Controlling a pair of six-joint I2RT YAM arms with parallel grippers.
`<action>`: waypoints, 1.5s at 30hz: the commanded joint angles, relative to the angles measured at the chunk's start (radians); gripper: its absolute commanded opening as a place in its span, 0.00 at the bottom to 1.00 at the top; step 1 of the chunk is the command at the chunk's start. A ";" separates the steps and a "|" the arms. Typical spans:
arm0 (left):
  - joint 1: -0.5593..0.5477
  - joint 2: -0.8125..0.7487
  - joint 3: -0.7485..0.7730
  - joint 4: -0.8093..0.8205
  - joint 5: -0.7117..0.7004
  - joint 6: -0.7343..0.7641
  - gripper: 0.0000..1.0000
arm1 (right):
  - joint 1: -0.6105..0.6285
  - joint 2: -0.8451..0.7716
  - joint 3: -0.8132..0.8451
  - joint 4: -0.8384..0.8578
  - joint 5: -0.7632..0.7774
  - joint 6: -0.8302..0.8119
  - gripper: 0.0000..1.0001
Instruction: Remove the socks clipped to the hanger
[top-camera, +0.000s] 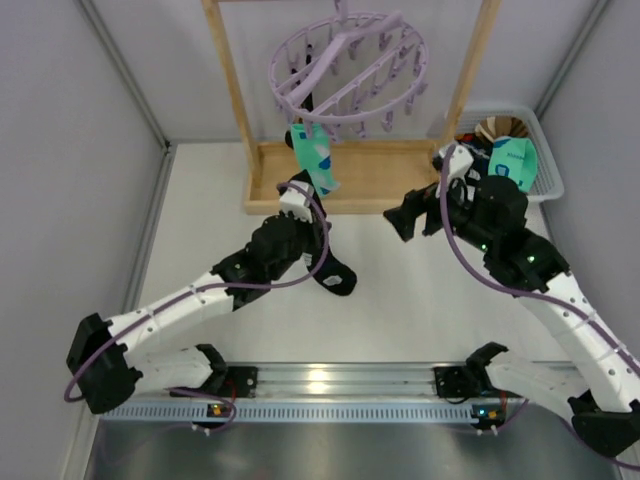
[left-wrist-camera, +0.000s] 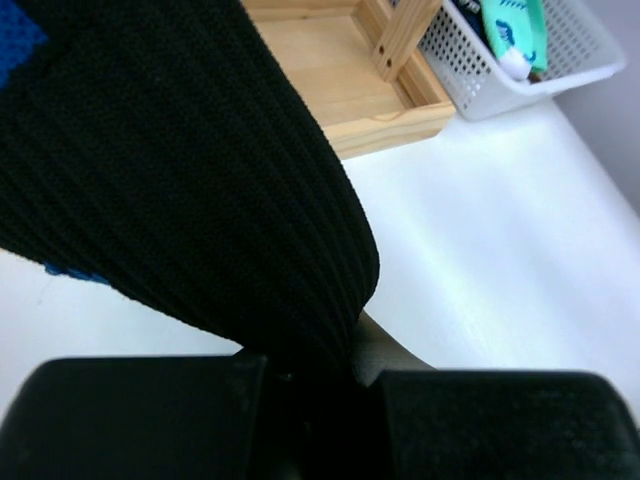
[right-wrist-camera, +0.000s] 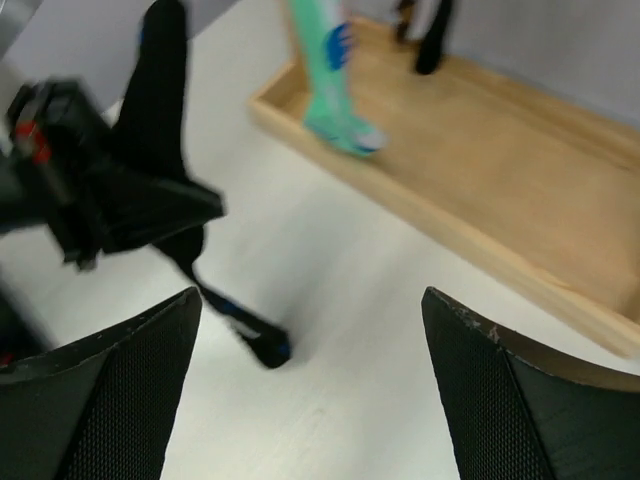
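The lilac hanger (top-camera: 348, 65) hangs from the wooden frame at the back. A mint sock (top-camera: 313, 160) hangs clipped to it over the wooden base, and also shows in the right wrist view (right-wrist-camera: 330, 80). A dark sock end (right-wrist-camera: 430, 40) hangs behind it. My left gripper (top-camera: 298, 200) is shut on a black sock (left-wrist-camera: 180, 170) just in front of the base. The sock's toe (top-camera: 338, 282) hangs above the table. Its upper end rises past the gripper (right-wrist-camera: 165, 70); I cannot tell whether it is clipped. My right gripper (top-camera: 405, 220) is open and empty (right-wrist-camera: 310, 330), to the right of the black sock.
The wooden frame's tray base (top-camera: 350, 175) lies across the back, its uprights at both sides. A white basket (top-camera: 545, 160) at the back right holds a mint sock (top-camera: 512, 160) and brown-and-white cloths. Grey walls close in left and right.
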 joint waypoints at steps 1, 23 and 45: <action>0.028 -0.086 0.029 -0.081 0.087 -0.108 0.00 | -0.005 -0.001 -0.192 0.236 -0.512 0.059 0.88; 0.031 -0.157 0.106 -0.081 0.081 -0.360 0.00 | 0.193 0.363 -0.363 0.956 -0.515 0.215 0.52; 0.032 -0.284 0.114 -0.329 -0.091 -0.122 0.98 | -0.473 0.119 -0.241 0.264 0.079 0.270 0.00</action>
